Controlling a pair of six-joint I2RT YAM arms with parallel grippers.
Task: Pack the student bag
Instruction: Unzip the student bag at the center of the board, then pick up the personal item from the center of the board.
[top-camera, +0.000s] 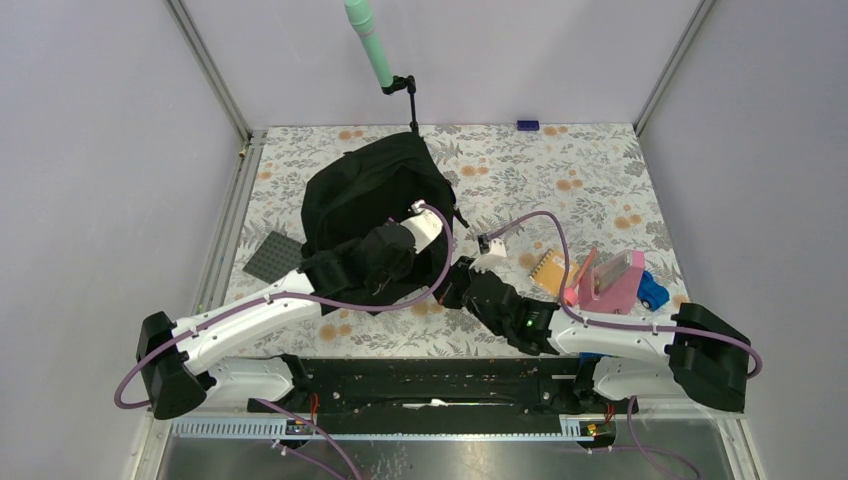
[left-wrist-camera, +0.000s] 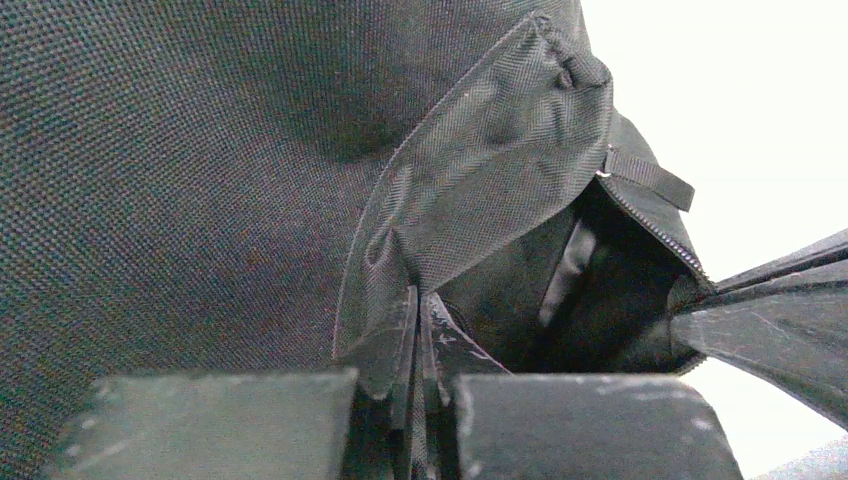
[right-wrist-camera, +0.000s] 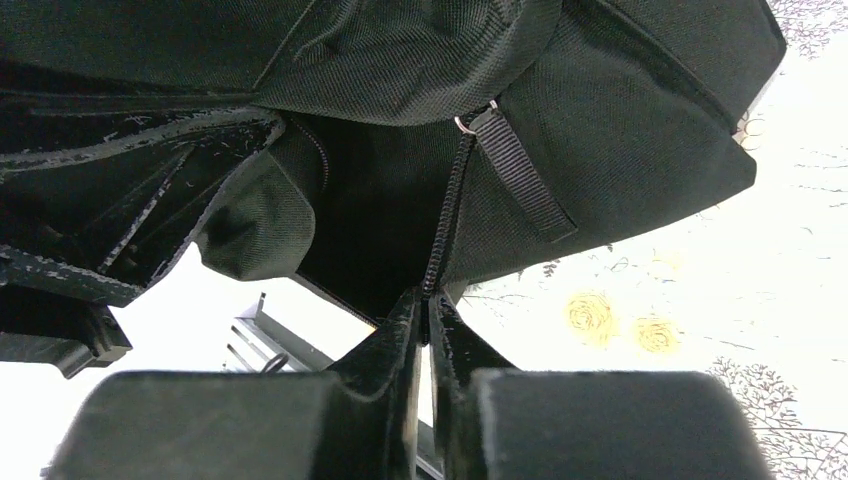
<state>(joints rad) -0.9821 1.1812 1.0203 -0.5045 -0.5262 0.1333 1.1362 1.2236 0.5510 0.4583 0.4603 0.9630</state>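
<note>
The student bag (top-camera: 365, 190), a large black fabric backpack, lies on the left half of the table, its opening toward the arms. My left gripper (top-camera: 405, 262) is at the bag's near edge, shut on a fold of the bag's fabric (left-wrist-camera: 480, 170); the pinch sits at the left gripper's tips (left-wrist-camera: 418, 305). My right gripper (top-camera: 458, 280) is shut on the bag's zipper edge (right-wrist-camera: 445, 220) at the right gripper's tips (right-wrist-camera: 428, 305). The mouth between the two grips gapes and its inside (right-wrist-camera: 375, 230) is dark. A black webbing strap (right-wrist-camera: 520, 180) hangs beside the zipper.
An orange spiral notebook (top-camera: 550, 270), a pink box-like item (top-camera: 612, 282) and a blue toy car (top-camera: 653, 290) lie at the right. A dark grey studded plate (top-camera: 275, 257) lies left of the bag. A green microphone (top-camera: 368, 40) on a stand rises behind it.
</note>
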